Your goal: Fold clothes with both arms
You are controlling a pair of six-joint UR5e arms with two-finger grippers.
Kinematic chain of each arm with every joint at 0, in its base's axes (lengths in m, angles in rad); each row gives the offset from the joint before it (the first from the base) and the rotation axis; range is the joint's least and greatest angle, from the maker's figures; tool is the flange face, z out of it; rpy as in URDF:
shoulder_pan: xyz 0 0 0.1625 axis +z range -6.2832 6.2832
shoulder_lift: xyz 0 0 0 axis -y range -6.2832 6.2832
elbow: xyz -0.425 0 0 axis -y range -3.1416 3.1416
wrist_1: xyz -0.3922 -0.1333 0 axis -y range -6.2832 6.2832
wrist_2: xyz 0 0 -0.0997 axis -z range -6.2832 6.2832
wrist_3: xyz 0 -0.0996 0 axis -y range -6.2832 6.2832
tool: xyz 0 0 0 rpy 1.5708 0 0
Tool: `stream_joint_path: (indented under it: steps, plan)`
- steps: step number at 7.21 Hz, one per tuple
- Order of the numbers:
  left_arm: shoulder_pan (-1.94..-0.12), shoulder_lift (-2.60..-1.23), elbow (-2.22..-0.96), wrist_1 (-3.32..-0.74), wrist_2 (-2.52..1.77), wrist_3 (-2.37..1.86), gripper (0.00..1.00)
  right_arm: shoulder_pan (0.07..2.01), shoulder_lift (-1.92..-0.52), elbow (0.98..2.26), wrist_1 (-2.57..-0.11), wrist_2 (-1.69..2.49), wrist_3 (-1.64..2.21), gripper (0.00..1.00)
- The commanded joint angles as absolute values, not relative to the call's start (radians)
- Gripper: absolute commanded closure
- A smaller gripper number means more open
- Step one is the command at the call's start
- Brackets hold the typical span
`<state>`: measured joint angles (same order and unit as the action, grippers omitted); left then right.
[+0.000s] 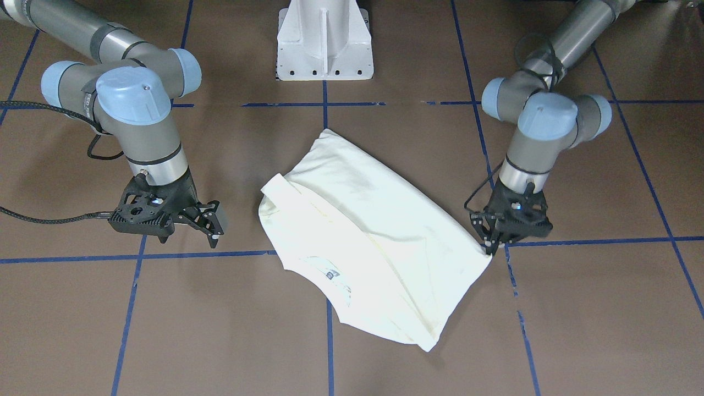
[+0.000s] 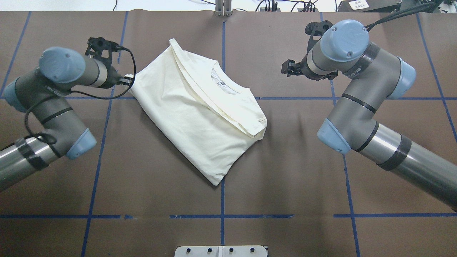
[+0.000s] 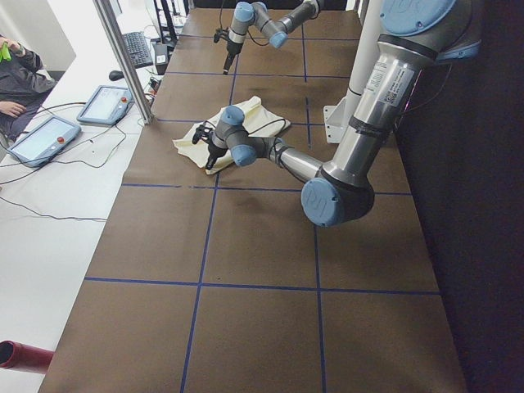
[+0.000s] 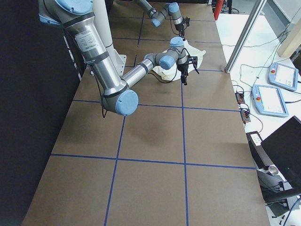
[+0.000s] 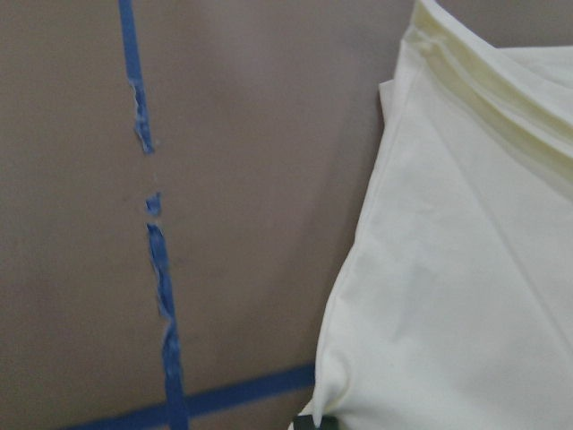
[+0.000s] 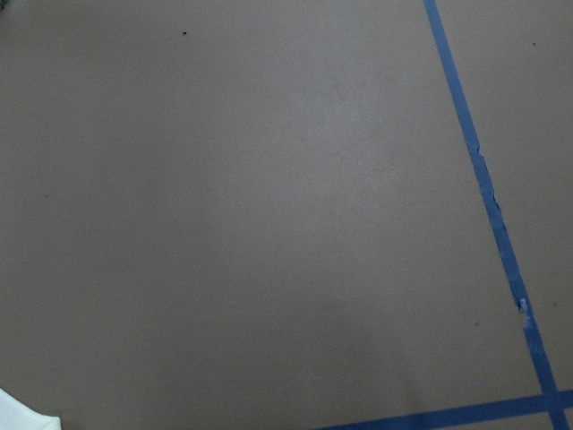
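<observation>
Starting at the left end effector [image 1: 491, 246], its fingers are drawn close together right at one corner of the shirt [image 1: 374, 236]. Its wrist camera shows a dark fingertip against that corner's edge. Whether cloth is actually pinched between the fingers cannot be told. The right end effector [image 1: 215, 223] hangs low on the opposite side of the shirt, apart from it, with its fingers spread and nothing in them. Its wrist camera shows bare desk [image 1: 577, 308] and only a sliver of cloth at the frame's corner.

The shirt lies part-folded and skewed across the blue tape lines [image 1: 594, 241], with the neck opening [image 1: 330, 273] and a folded-over band facing up. A small printed label is visible inside the neck opening.

Judging from this, the main risk is a one-sided pull. If the left arm [image 1: 528, 143] lifts or drags its corner while the right arm [image 1: 148, 132] stays off the cloth, the whole bundle could slide or swing round. A grip that catches only the top layer could peel the existing fold open. A shallow pinch on such thin cloth could also slip free partway.
</observation>
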<state>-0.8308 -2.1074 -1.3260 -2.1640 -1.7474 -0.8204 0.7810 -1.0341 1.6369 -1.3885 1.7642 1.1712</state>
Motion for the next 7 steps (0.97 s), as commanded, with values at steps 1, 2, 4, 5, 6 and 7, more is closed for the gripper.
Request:
stream_joint_path:
  steps: [1,2,4,5,6,7]
  plan:
    - [-0.897,-2.397,-0.951,-2.203,-1.743,-0.784,1.00,0.782,-1.040,1.675,-1.397,1.764,1.173,0.00]
    - [-0.897,-2.439,-0.852,-2.298,-1.743,-0.785,1.00,0.781,-1.040,1.693,-1.402,1.766,1.181,0.00]
    - [-0.937,-2.412,-0.850,-2.335,-1.747,-0.760,0.01,0.749,-1.032,1.694,-1.388,1.764,1.236,0.00]
    - [-0.959,-2.370,-0.924,-2.339,-1.759,-0.702,0.00,0.720,-1.017,1.690,-1.387,1.763,1.273,0.00]
    - [-0.982,-2.305,-1.010,-2.342,-1.843,-0.695,0.00,0.680,-0.982,1.678,-1.381,1.752,1.305,0.00]
    - [-0.986,-2.246,-1.088,-2.341,-1.883,-0.695,0.00,0.649,-0.944,1.643,-1.382,1.743,1.384,0.07]
